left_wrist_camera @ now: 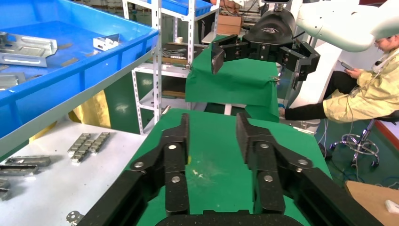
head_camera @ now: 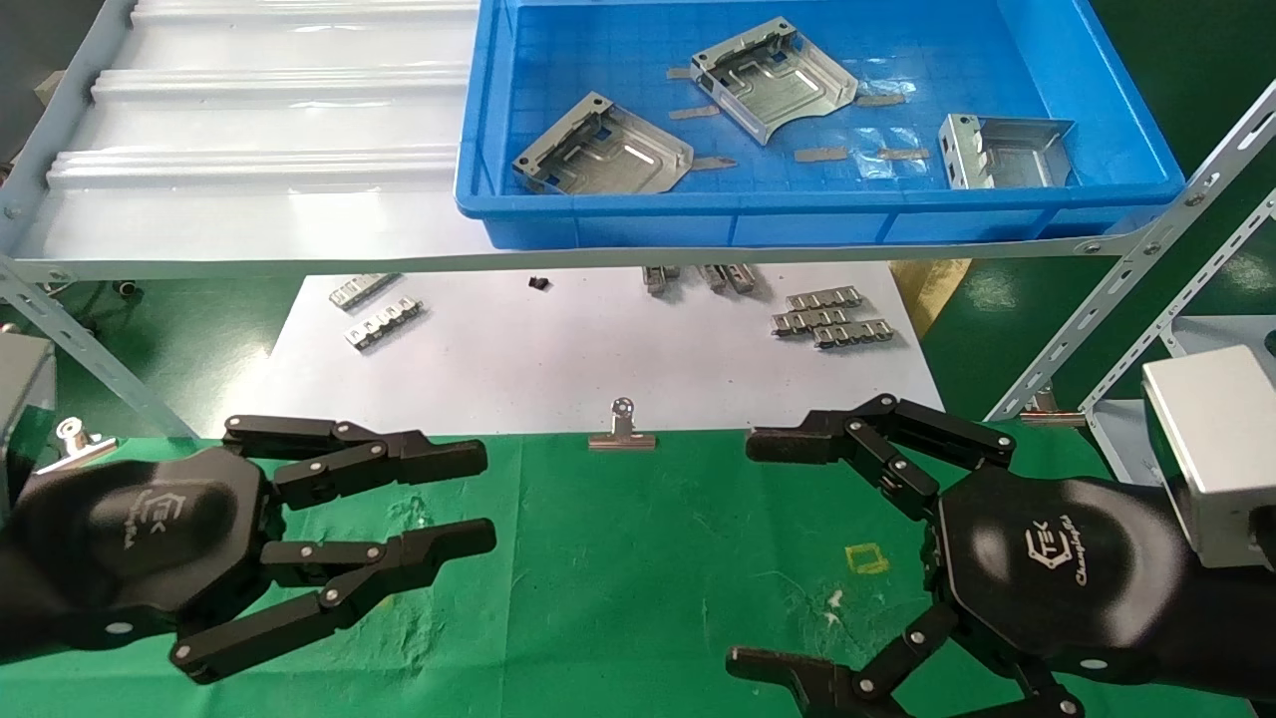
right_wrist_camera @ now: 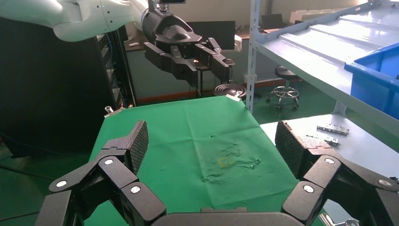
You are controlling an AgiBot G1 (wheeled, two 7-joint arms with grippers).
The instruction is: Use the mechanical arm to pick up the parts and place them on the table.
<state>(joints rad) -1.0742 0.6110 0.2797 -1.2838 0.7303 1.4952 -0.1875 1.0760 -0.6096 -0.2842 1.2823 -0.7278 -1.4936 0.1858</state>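
Two black grippers are seen high over the green-clothed counter (head_camera: pixel 638 558), one on each side. The left gripper (head_camera: pixel 477 499) is held above the near left of the cloth with its jaws moderately parted and nothing between them; "TEK" is printed in white on its black body, with a smaller line of script beneath that cannot be made out. The right gripper (head_camera: pixel 743 553) is held above the near right of the cloth with its jaws spread wide and empty; the same white "TEK" logo is carried on its body, over cursive lettering too small to be read surely. One small yellow square outline (head_camera: pixel 865 557) is marked on the cloth just left of the right gripper, with scuffed white marks near it. At the far edge of the cloth, between the two grippers, one silver binder clip (head_camera: pixel 622 431) is seen where the cloth meets one white paper sheet (head_camera: pixel 558 359). On that sheet, several small toothed metal strips (head_camera: pixel 832 321) are scattered in groups to the left, the middle and the right. Farther off, one blue plastic bin (head_camera: pixel 797 214) is set on a pale shelf (head_camera: pixel 249 150). Three parts are counted inside the bin: the left part (head_camera: pixel 601 149), the middle part (head_camera: pixel 774 78) and the right part (head_camera: pixel 1005 152), well apart from both grippers. No writing is visible on the parts or the bin.
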